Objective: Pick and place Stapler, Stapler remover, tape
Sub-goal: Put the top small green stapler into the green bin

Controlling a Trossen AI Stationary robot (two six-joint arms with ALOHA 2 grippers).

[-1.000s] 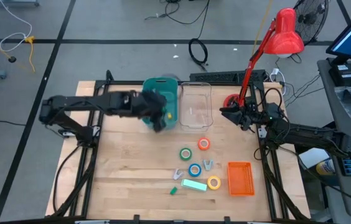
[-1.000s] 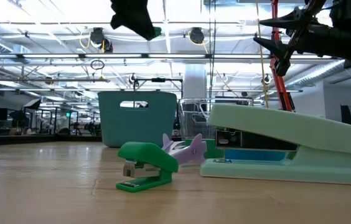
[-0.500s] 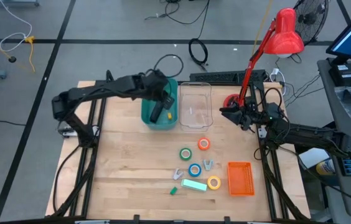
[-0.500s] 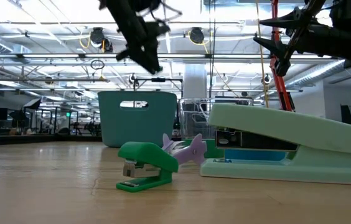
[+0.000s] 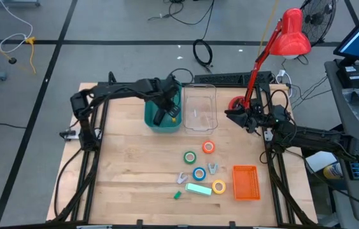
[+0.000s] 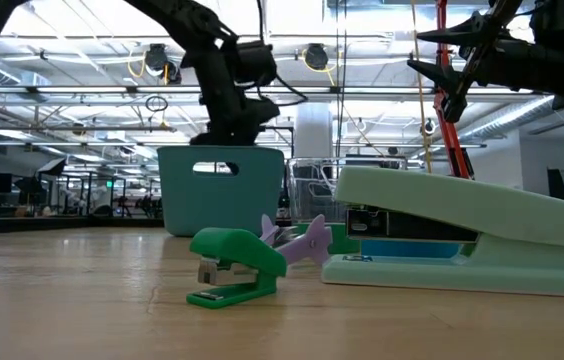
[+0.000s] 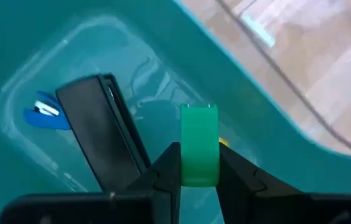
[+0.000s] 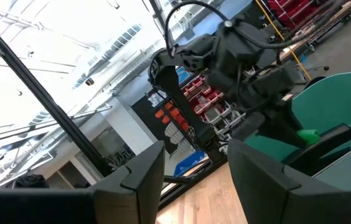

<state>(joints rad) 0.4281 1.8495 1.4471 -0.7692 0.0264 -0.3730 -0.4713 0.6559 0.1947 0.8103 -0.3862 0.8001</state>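
My left gripper (image 5: pixel 162 114) hangs inside the mouth of the teal bin (image 5: pixel 151 117), shut on a small green object (image 7: pixel 199 146). On the bin's floor lie the black bar-shaped stapler (image 7: pixel 98 134) and a blue piece (image 7: pixel 42 112). The four tape rolls lie flat on the table: green (image 5: pixel 190 156), orange-red (image 5: pixel 209 147), blue (image 5: pixel 198 173) and yellow (image 5: pixel 219 187). My right gripper (image 5: pixel 230 114) waits open above the table's right edge, touching nothing. My left gripper pinches the green object between its two fingers (image 7: pixel 166 171), one on each flat side. It comes from above, pointing down into the bin. The object's free end (image 7: pixel 199 112) sticks out past the fingertips, clear of the bin's floor.
A clear container (image 5: pixel 200 108) stands right of the bin. A mint stapler (image 5: pixel 198 189), a small green stapler (image 5: pixel 177 195), a purple and a light blue-grey staple remover (image 5: pixel 212 168) (image 5: pixel 183 178) and an orange basket (image 5: pixel 246 182) lie near the table's near edge. A red lamp (image 5: pixel 291 35) leans over the right side.
My left gripper, keeping the green object, has come down from high above the table into the teal bin's mouth, turning until its fingers point downward. The right arm has kept still.
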